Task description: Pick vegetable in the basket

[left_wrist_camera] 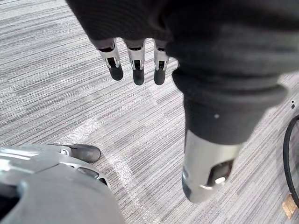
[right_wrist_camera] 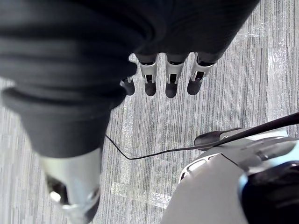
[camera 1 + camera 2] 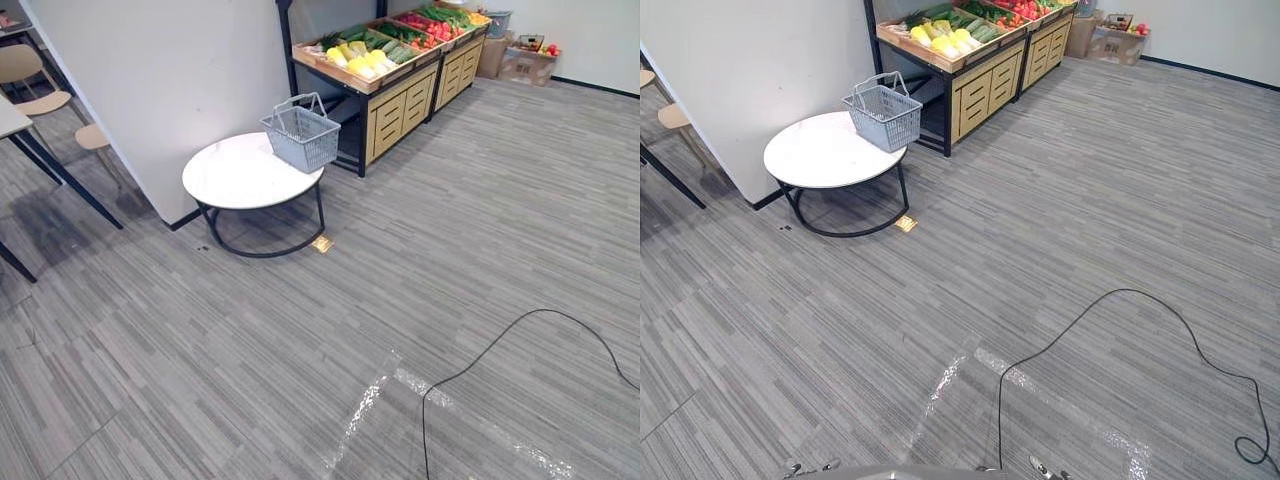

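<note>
A grey plastic basket (image 3: 301, 134) with its handles up stands on the right edge of a round white table (image 3: 240, 172), far ahead and to the left. Behind it a wooden stand (image 3: 385, 62) holds yellow, green and red vegetables (image 3: 360, 57) in crates. My left hand (image 1: 135, 60) hangs over the grey carpet with relaxed fingers and holds nothing. My right hand (image 2: 169, 77) hangs the same way, its fingers straight and empty.
A white wall panel (image 3: 170, 80) rises behind the table. Chairs (image 3: 40, 85) and a dark-legged table stand at the far left. Cardboard boxes (image 3: 525, 60) sit at the back right. A small yellow tag (image 3: 321, 243) lies on the floor by the table.
</note>
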Robot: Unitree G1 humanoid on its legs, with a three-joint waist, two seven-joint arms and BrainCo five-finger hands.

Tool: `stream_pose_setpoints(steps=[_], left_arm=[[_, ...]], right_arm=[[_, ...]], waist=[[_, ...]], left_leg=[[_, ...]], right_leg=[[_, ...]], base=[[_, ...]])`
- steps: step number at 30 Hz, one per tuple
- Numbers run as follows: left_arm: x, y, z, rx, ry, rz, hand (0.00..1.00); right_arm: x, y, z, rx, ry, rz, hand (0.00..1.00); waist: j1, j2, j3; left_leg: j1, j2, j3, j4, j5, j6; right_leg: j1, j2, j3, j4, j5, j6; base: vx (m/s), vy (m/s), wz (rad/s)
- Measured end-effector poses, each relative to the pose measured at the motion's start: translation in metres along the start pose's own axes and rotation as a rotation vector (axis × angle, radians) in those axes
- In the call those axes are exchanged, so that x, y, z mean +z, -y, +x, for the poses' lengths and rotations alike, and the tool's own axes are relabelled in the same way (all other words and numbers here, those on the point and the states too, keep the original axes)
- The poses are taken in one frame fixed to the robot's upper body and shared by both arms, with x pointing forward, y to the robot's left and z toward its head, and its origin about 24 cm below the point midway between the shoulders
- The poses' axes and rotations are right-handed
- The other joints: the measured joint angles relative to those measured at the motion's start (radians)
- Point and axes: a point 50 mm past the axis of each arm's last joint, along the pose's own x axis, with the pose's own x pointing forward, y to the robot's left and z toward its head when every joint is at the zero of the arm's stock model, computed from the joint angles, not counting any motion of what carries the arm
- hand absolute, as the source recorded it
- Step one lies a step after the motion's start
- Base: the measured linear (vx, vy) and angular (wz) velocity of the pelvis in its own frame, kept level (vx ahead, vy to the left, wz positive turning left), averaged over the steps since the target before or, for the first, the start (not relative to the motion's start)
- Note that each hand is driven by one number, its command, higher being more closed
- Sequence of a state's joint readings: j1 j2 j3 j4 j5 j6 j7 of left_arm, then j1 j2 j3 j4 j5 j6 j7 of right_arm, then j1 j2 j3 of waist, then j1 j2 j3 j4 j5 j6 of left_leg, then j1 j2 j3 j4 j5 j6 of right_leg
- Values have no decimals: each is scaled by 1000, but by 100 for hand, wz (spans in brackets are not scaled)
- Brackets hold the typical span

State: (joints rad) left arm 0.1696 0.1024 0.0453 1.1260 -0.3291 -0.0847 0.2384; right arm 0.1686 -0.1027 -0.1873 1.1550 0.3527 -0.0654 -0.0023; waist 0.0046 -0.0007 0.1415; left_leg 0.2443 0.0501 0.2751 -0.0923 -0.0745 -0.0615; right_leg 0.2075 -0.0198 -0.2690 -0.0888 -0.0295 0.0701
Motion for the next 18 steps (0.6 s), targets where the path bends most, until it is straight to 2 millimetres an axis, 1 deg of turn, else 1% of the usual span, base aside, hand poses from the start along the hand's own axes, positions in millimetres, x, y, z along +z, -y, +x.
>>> stream_pose_setpoints(steps=[2,4,5,6,7,8,9,10,11,12,13,14,15,16,17,18], left_arm=[[0,0,0,0,1,2,0],[2,-1,1,1,6,9,0],[7,-1,2,-2,22,29,0],[9,-1,2,-1,27,35,0],[14,-3,4,6,39,36,0],[19,-5,5,18,51,37,0],[20,-6,5,26,54,38,0],[19,-8,5,38,52,38,0],[19,-9,5,44,50,38,0],[19,-10,5,49,51,37,0],[19,-10,5,51,51,35,0],[15,-8,4,50,44,5,0],[13,-9,3,56,38,-23,0],[9,-8,2,59,29,-39,0],[2,-8,0,63,5,-63,0],[-9,-9,-2,67,-22,-79,0]], right_arm=[[0,0,0,7,8,0,0],[1,-2,0,12,15,1,0],[4,-4,0,19,32,4,0],[5,-6,1,23,39,5,0],[7,-10,1,29,45,9,0],[8,-14,2,33,53,17,0],[8,-14,2,31,53,16,0],[8,-14,2,29,53,13,0],[7,-14,1,29,51,12,0],[6,-14,1,29,47,12,0],[5,-13,1,27,42,9,0],[5,-11,1,23,38,0,0],[8,-8,1,16,44,-6,0],[12,-8,2,17,53,-12,0],[16,-8,3,15,60,-23,0],[22,-7,4,14,71,-40,0]], waist=[[0,-2,1],[-1,-4,3],[-1,-7,6],[-2,-4,9],[-4,-18,33],[-4,-31,51],[-2,-34,54],[-3,-33,56],[-5,-36,58],[-5,-38,60],[-6,-38,62],[-4,-29,66],[-1,-18,73],[1,-22,80],[2,-7,84],[7,3,90]], left_leg=[[1,0,1,0,-1,0],[-23,3,1,10,-1,0],[-53,8,-1,28,-2,-1],[-67,10,-2,40,-3,-3],[-90,18,-5,76,-14,-15],[-120,29,-6,136,-45,-19],[-139,35,-7,174,-64,-23],[-176,53,-5,254,-98,-28],[-205,72,22,332,-114,-36],[-228,79,35,390,-113,-35],[-275,99,59,496,-109,-32],[-338,147,95,667,-88,-17],[-379,169,94,769,-59,-14],[-416,177,92,830,-64,-17],[-450,170,62,870,-94,-21],[-465,155,46,847,-121,-24]], right_leg=[[6,0,0,-1,0,0],[-22,-3,-6,17,-9,-12],[-61,-7,-12,63,-29,-30],[-79,-10,-17,91,-38,-43],[-113,-17,-23,148,-68,-47],[-148,-24,-25,211,-104,-58],[-165,-28,-25,243,-124,-65],[-192,-32,-28,298,-160,-74],[-193,-37,-36,324,-191,-83],[-191,-44,-42,333,-200,-85],[-181,-51,-53,338,-206,-90],[-157,-49,-59,338,-218,-82],[-141,-48,-56,337,-224,-89],[-128,-48,-54,335,-228,-88],[-110,-55,-46,334,-233,-92],[-91,-63,-22,329,-233,-96]], base=[[-74,-24,-2],[-78,-26,1],[-42,-25,4],[-19,-44,8],[-29,-71,7],[-30,-78,5],[-44,-103,2],[-2,-140,10],[14,-140,16],[32,-120,28],[62,-106,30],[96,-97,27],[114,-65,15],[139,17,2],[167,66,-20],[178,85,-33]])
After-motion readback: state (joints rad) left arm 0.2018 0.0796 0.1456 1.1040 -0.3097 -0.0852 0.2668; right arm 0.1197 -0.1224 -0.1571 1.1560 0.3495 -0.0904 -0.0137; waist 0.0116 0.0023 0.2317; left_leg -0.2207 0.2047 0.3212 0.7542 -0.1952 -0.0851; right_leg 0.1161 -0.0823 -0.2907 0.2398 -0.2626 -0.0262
